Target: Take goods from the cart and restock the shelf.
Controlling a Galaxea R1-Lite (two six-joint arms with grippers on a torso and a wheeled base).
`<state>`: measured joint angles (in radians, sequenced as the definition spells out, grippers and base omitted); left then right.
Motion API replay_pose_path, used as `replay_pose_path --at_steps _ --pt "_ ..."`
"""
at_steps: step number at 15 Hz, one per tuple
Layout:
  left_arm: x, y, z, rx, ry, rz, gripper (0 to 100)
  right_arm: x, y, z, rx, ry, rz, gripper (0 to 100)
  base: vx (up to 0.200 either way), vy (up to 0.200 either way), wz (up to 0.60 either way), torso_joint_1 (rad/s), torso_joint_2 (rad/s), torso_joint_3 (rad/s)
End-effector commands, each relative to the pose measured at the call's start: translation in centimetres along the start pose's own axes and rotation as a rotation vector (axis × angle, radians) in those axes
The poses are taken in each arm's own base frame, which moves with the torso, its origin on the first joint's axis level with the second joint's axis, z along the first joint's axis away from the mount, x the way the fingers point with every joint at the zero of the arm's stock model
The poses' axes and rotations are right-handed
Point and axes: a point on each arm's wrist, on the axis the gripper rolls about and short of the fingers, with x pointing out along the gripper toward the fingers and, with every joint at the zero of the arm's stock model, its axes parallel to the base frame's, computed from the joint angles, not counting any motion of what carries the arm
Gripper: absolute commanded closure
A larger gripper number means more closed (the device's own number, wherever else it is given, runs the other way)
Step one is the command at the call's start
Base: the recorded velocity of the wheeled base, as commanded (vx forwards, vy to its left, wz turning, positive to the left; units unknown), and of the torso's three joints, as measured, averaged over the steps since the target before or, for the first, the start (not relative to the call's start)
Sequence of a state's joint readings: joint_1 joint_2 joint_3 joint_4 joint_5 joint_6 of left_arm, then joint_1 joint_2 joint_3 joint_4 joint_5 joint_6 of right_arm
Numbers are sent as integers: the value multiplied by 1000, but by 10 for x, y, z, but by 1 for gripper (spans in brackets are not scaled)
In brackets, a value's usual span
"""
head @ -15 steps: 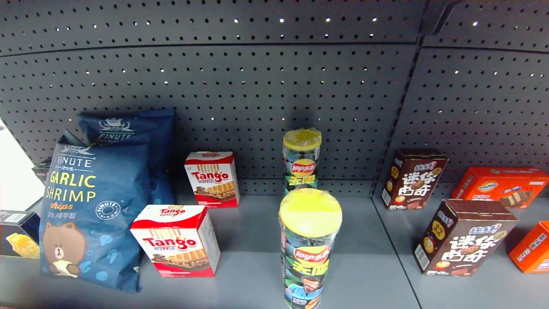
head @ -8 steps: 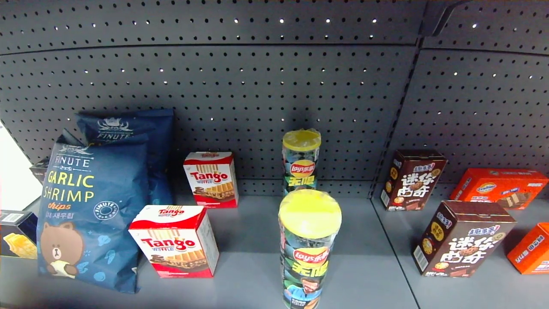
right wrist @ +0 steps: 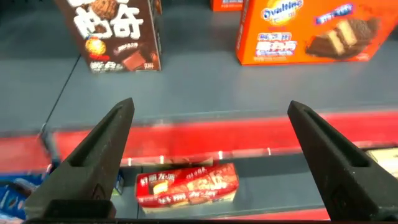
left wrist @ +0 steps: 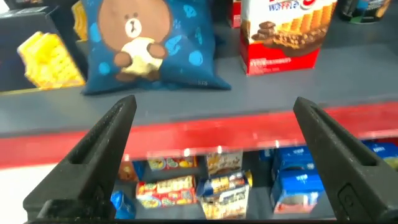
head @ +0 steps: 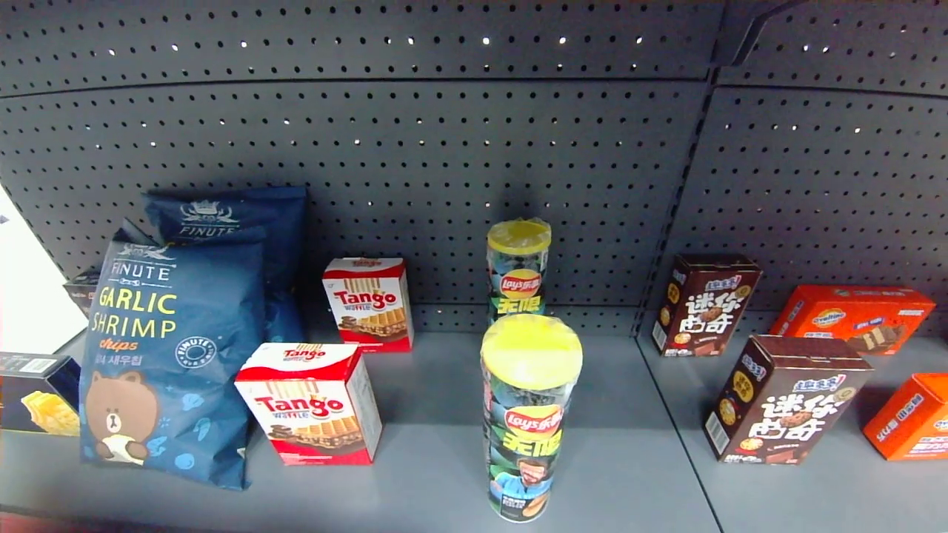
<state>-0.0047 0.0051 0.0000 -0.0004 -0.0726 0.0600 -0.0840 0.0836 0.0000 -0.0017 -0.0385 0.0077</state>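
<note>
Two black grippers, our left gripper (left wrist: 214, 106) and right gripper (right wrist: 211, 107), hang spread wide and empty just before the red front strip (left wrist: 261, 127) of the grey metal shelf (head: 444, 474). Nearest on that shelf stands our landmark, the tall yellow-lidded chip can (head: 531, 414). It is narrow and upright, so we judge a careless reach past it could topple it. The red-and-white wafer box (head: 309, 403) left of it and the brown cookie box (head: 785, 400) right of it leave gaps; crowding new stock there could shove them. Behind it, a second yellow-lidded can (head: 518, 270) stands near the perforated back panel (head: 444, 148).
</note>
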Motion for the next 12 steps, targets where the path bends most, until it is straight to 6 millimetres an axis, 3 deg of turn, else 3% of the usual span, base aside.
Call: replay_pose_path --at_steps 1,3,5,12 --pt "0 0 0 1 0 -1 0 0 0 0 0 2 0 0 0 0 0 0 0 0" --pt "0 0 0 4 0 -3 0 0 0 0 0 2 0 0 0 0 0 0 0 0" --pt "0 0 0 0 0 1 0 0 0 0 0 2 0 0 0 200 0 2 0 2" --pt "0 0 0 4 0 -1 0 0 0 0 0 2 0 0 0 0 0 0 0 0"
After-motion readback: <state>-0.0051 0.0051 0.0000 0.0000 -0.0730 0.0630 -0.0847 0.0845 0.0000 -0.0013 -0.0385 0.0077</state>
